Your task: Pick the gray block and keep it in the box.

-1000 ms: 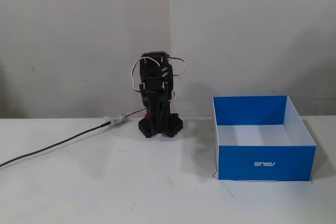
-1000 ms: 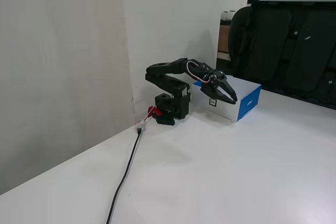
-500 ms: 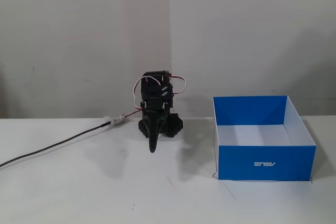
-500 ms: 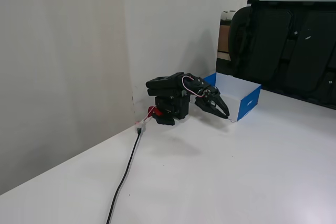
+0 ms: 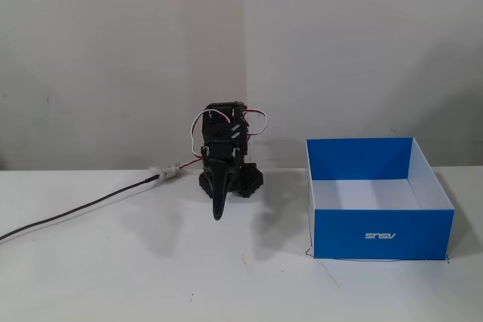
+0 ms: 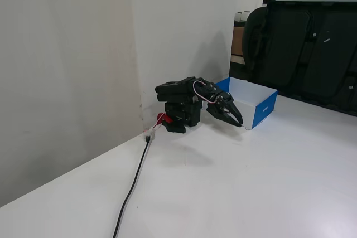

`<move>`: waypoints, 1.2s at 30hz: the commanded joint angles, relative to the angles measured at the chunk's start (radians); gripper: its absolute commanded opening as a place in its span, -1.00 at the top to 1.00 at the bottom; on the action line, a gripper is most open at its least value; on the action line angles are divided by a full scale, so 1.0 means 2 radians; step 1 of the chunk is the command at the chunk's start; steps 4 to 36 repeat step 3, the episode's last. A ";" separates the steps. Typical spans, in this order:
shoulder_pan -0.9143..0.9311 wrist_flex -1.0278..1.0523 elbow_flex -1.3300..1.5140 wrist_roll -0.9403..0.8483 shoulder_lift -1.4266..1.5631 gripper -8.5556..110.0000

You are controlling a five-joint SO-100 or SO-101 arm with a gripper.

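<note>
Two fingers (image 5: 218, 215) of mine pressed together, empty, tips just above desk (image 5: 151, 277), w/ blue box (image 5: 377, 235) apart at right in that fixed view.

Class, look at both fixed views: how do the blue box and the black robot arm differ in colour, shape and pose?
The box is blue outside and white inside; the arm is black with red and white wires. The box is a plain open rectangle; the arm is jointed and folded down, its gripper pointing towards the table. The box has a white logo; the arm trails a black cable. Both rest on the table.
</note>
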 commanded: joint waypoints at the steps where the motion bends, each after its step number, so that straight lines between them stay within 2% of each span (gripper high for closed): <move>1: 0.002 0.002 -0.005 0.006 0.077 0.85; 36: 0.002 0.002 -0.005 0.006 0.077 0.85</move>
